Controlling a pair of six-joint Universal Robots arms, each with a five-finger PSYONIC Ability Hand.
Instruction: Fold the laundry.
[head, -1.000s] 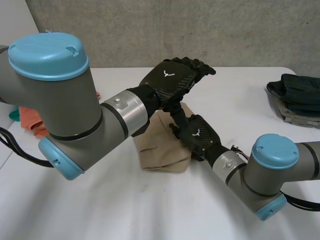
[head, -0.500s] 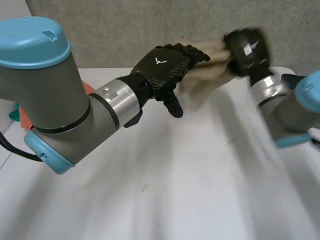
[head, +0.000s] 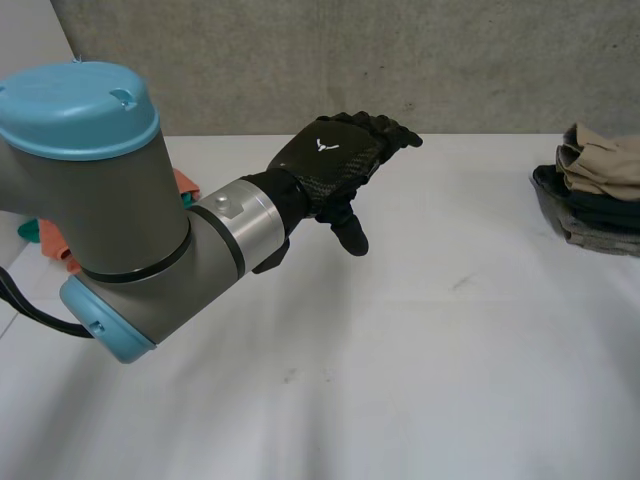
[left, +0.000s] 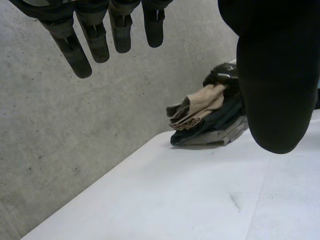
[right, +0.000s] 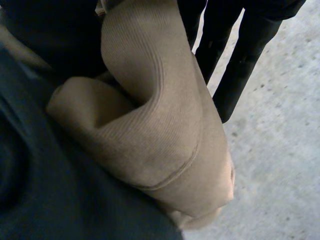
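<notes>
A folded beige cloth (head: 608, 165) lies on top of a pile of dark folded clothes (head: 592, 218) at the table's far right edge. In the right wrist view the beige cloth (right: 165, 125) bulges under my right hand (right: 239, 60) and rests on dark blue cloth (right: 45, 200). The hand's fingers run behind the fold and pinch it. My left hand (head: 335, 160) hovers open above the middle of the white table (head: 400, 350), holding nothing. In its wrist view the left hand (left: 95, 35) has straight fingers, with the pile (left: 205, 117) far beyond them.
Orange and green cloths (head: 58, 245) lie at the table's left edge, partly behind my left arm. A concrete wall (head: 350, 60) runs along the back of the table.
My right hand has swept the folded beige cloth from the middle of the table to the pile at the right. My left hand has barely moved.
</notes>
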